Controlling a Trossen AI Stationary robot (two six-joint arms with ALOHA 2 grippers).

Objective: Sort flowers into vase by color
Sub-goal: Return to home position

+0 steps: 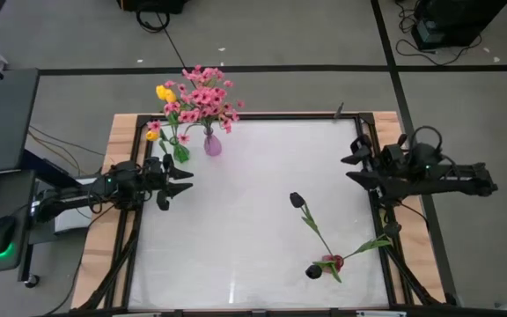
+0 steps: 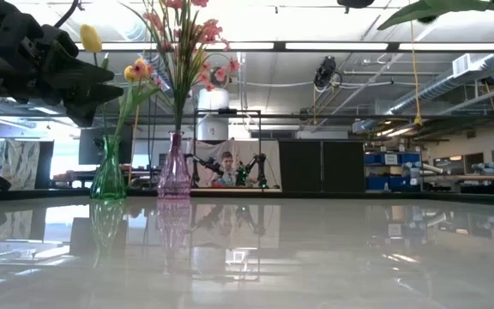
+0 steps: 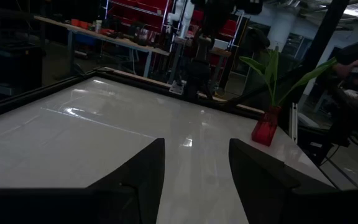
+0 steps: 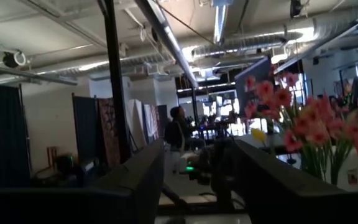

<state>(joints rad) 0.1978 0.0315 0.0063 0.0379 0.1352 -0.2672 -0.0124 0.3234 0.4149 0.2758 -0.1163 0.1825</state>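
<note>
— Flowers [image 2: 183, 30], listed by colour; where does each lot stand?
— Pink sprays [image 1: 202, 97]: in the purple vase [image 1: 212, 145], upper left of the high view; yellow tulips [image 1: 165, 92]: in the green vase [image 1: 181, 154], just beside it on its left; dark tulips [image 1: 296, 200]: at the red vase [image 1: 331, 261], lower right of centre; their stems appear to rise from it, one slanting toward the upper left, one toward the right edge; no stem seems to lie loose on the table [image 1: 236, 229].
— Grippers?
— Left gripper [image 1: 176, 183]: at the table's left edge, near the green vase, fingers parted, nothing between them; right gripper [image 1: 354, 165]: at the right edge, fingers likewise apart and empty.
— Which relation governs the coming move?
— Clearance, by my judgement; sorting looks complete, so each arm need only draw outward; the pink and yellow lots lie close, up-frame of the left fingers; the dark lot lies down-frame and inward of the right fingers, its right-leaning stem nearest that arm; any retreat should lead away from those sides.
</note>
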